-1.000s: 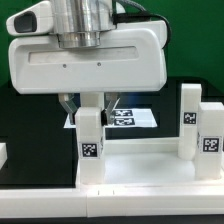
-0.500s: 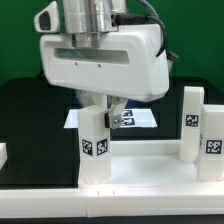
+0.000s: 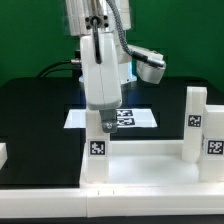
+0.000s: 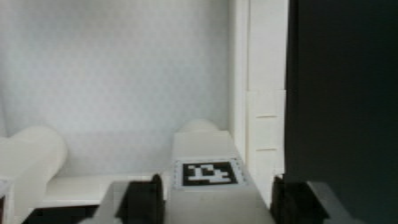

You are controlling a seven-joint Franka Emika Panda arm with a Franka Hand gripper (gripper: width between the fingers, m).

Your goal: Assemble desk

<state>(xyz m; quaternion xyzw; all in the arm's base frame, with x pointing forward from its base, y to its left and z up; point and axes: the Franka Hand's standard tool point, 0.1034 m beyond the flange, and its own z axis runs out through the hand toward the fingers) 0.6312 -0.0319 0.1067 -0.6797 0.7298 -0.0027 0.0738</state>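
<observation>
The white desk panel lies on the black table with four white legs standing in its corners. My gripper reaches down over the leg on the exterior view's left and is shut on its top. Two more legs stand at the exterior view's right. In the wrist view my gripper has one dark finger on each side of the tagged leg. The panel lies beyond it, and another leg's rounded end shows beside it.
The marker board lies flat on the table behind the panel. A white block shows at the left edge of the exterior view. A white ledge runs along the front. The black table borders the panel.
My gripper has turned about its vertical axis over the left leg, from broadside to edge-on. The leg's tag shifted with it. The other legs have shifted slightly to the right.
</observation>
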